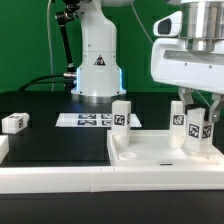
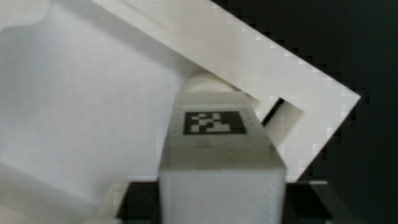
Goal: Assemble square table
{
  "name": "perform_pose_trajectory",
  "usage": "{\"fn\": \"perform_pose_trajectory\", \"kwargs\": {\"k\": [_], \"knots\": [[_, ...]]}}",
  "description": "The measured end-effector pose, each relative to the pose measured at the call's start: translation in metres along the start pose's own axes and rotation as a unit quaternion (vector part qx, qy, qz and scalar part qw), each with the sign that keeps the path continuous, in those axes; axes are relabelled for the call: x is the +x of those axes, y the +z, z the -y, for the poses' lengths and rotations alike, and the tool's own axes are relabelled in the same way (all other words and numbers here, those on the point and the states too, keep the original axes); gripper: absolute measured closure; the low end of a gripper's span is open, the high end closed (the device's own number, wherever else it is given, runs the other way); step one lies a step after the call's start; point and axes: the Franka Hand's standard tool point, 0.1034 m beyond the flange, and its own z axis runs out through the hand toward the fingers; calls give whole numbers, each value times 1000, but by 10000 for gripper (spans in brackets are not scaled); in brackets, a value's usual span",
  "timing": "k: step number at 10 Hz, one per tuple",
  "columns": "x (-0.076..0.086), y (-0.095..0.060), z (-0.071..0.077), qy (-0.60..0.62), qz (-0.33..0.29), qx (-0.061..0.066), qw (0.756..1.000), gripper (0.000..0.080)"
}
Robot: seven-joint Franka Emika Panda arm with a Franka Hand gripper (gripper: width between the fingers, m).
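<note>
The white square tabletop point(image 1: 160, 155) lies on the black table at the exterior view's right. One white tagged leg point(image 1: 121, 114) stands upright at its far left corner. Another leg point(image 1: 177, 114) stands near its far right corner. My gripper point(image 1: 198, 112) is above the right corner, shut on a third leg point(image 1: 198, 130) held upright against the slab. In the wrist view the held leg point(image 2: 217, 150) sits between my black fingers point(image 2: 146, 200), with the tabletop point(image 2: 89, 100) behind it. A fourth leg point(image 1: 13, 122) lies loose on the exterior view's far left.
The marker board point(image 1: 85, 120) lies flat in front of the robot base point(image 1: 97, 70). A long white border rail point(image 1: 50, 178) runs along the front edge. A small white block point(image 1: 3, 148) sits at the left edge.
</note>
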Motion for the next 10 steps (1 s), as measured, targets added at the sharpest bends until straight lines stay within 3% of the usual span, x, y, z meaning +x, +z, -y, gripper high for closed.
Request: {"fn": "perform_pose_trajectory", "kwargs": {"k": [1, 3, 8, 10], "knots": [[1, 0, -1, 58, 4, 14, 998, 509], [-2, 0, 1, 134, 5, 25, 991, 509], [-10, 1, 5, 211, 15, 33, 977, 509], [-9, 1, 4, 163, 14, 29, 986, 224]]}}
